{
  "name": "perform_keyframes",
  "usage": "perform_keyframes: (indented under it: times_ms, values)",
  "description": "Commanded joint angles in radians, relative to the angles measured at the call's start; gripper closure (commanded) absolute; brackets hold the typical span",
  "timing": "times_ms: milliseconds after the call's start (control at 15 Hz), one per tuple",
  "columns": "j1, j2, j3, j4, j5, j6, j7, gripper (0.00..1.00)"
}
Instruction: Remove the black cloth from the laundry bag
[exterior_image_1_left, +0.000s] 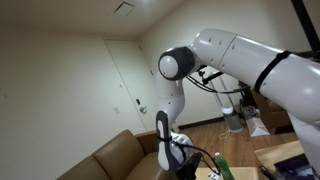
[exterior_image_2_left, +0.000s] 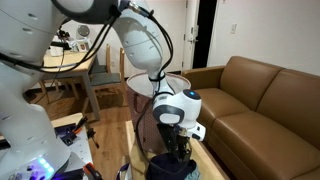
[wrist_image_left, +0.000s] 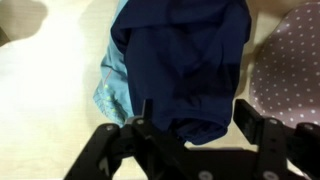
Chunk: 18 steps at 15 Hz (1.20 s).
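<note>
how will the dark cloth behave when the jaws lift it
Probably floppy: the dark cloth lies in soft folds, so it should sag and hang rather than hold its shape. It looks thin, so likely light. It may drag along the light blue cloth lying under its edge.

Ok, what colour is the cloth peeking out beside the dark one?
Light blue cloth, best in wrist view.

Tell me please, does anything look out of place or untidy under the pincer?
Nothing looks spilled or damaged. The dark cloth lies crumpled in a heap over a light blue fabric, beside a dotted fabric. The pincer stands open around the heap's lower end.
</note>
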Motion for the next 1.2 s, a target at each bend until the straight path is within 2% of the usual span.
perform_keyframes:
  times_ms: [0,67,333,600,667,867,1133]
  values:
    - [-0.079,-0.239,0.048,-0.138,0.041,-0.087,-0.035,0.00]
    - [-0.090,-0.295,0.054,-0.155,0.059,-0.126,-0.045,0.00]
    - [-0.004,-0.518,-0.019,-0.173,0.015,-0.300,-0.031,0.00]
    - [0.116,-0.714,-0.073,-0.145,-0.083,-0.483,0.074,0.00]
    - [0.147,-0.749,-0.074,-0.126,-0.113,-0.542,0.140,0.00]
    - [0.224,-0.809,-0.047,-0.057,-0.151,-0.680,0.297,0.00]
    - [0.313,-0.803,-0.010,0.027,-0.116,-0.764,0.425,0.00]
